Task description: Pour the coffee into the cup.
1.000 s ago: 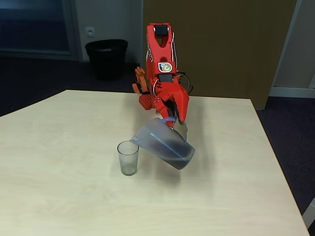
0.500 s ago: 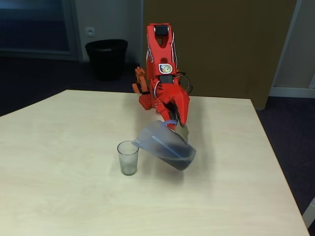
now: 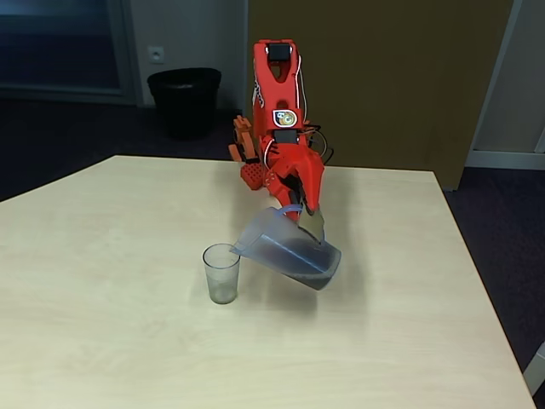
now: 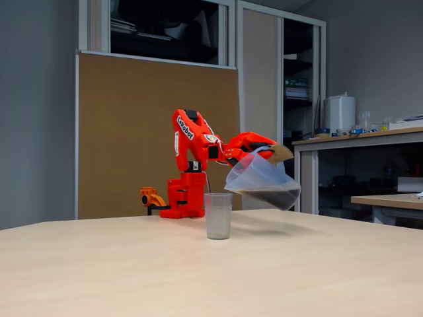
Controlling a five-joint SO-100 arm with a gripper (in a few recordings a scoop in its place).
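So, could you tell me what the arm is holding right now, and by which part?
The tool holds the bluish translucent jug by its handle at the upper rear, tilted with its spout toward the cup; the coffee is inside the jug.

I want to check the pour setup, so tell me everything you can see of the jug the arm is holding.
The jug is bluish, translucent plastic by its look, wide-bodied with a handle and a pouring lip. The gripper holds it by the handle, clear of the table, tilted with the lip lowered toward the cup and close to its rim. Dark coffee pools in the lowered side of its base. No stream is visible leaving the lip.
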